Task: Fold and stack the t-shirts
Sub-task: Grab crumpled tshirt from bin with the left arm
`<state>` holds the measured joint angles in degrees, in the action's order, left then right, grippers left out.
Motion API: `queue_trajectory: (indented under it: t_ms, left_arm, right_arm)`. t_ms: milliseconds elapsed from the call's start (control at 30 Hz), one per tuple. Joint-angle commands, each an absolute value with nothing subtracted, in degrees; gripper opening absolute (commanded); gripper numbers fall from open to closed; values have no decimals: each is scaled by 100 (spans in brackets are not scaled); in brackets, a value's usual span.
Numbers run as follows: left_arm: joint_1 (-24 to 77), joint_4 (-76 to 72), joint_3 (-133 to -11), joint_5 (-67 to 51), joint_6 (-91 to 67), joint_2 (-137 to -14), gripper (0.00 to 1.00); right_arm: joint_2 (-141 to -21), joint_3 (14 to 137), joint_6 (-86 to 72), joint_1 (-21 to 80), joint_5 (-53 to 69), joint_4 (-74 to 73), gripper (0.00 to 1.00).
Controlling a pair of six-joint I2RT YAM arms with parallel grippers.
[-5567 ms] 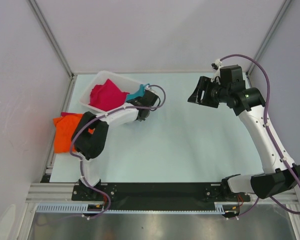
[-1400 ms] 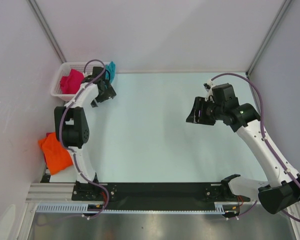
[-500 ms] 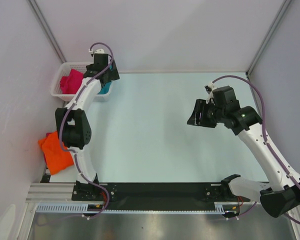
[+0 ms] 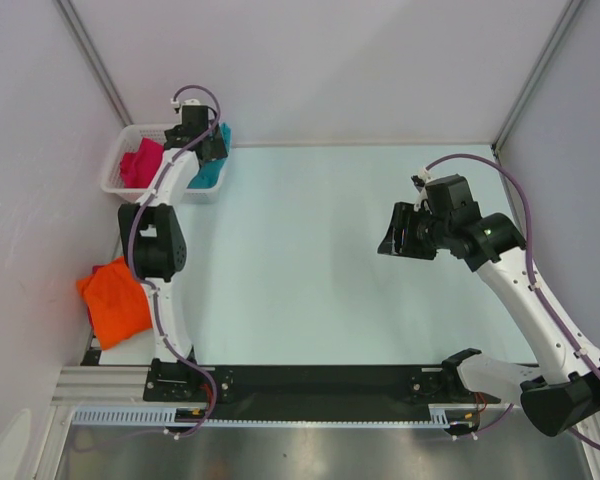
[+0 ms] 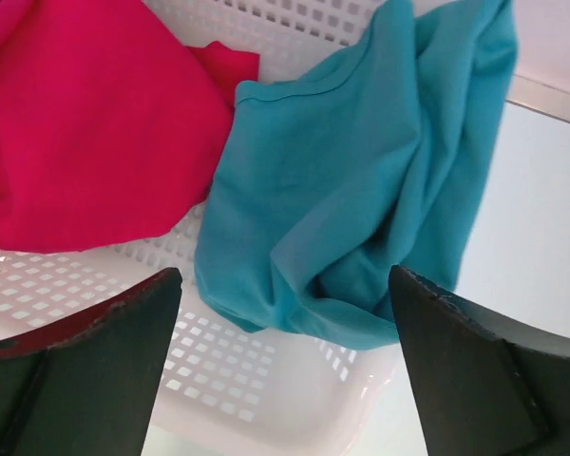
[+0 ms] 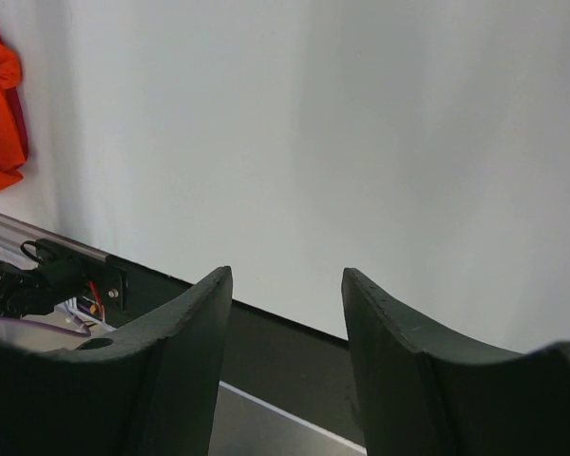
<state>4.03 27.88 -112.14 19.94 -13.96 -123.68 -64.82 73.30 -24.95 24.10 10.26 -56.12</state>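
In the upper left of the overhead view, the left end effector [image 5: 285, 277] hangs over the white lattice basket [image 5: 230, 403]. Its jaws are spread wide and hold nothing. In the left wrist view, the teal-blue t-shirt [image 5: 361, 171] lies bunched between the two dark fingers, draped across the basket's right end and over its rim. The magenta-red t-shirt [image 5: 85, 123] fills the rest of the basket, just beside the teal one. The bright orange t-shirt [image 4: 118, 302] lies crumpled at the left edge of the pale surface [image 4: 300, 260], lower in the overhead frame and well apart from the basket. In the right half, the right end effector [image 6: 285, 277] hovers over bare surface, its jaws parted with nothing between them.
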Motion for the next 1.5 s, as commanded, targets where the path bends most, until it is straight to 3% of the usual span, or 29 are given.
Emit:
queue_trajectory:
  t_ms: [0,167,333,567,667,767,800,1100,1233,1467]
  left_arm:
    - [194,2926,-11479,1916,-1546,-12410,93]
    - [53,2927,-11207,1372,-1784,-12401,70]
    - [18,2795,-10934,678,-2135,-12410,68]
    - [18,2418,-10618,-173,-2504,-12270,76]
    - [18,2259,-10529,-614,-2697,-12270,71]
    - [-149,2128,-10468,-922,-2786,-12331,42]
    - [-158,2101,-10459,-1001,-2821,-12366,0]
    - [-158,2066,-10318,-616,-2778,-11999,0]
    - [-53,673,-9451,-607,-2374,-11181,0]
    - [-53,-342,-8719,-940,-2180,-9846,0]
  right_arm:
    - [-6460,7479,-2514,2417,984,-5599,55]
    - [-6495,7480,-2549,2443,993,-5581,55]
    - [-6443,7462,-2558,2470,958,-5616,54]
    - [-6355,7374,-2540,2470,923,-5625,54]
    - [-6346,7348,-2531,2470,905,-5634,54]
    - [-6346,7339,-2514,2452,888,-5634,54]
    - [-6346,7330,-2496,2452,896,-5642,54]
    - [-6372,7093,-2470,2391,993,-5467,54]
    - [-6460,6891,-2514,2391,1169,-5213,54]
    - [-6600,6513,-2637,2443,1336,-4826,53]
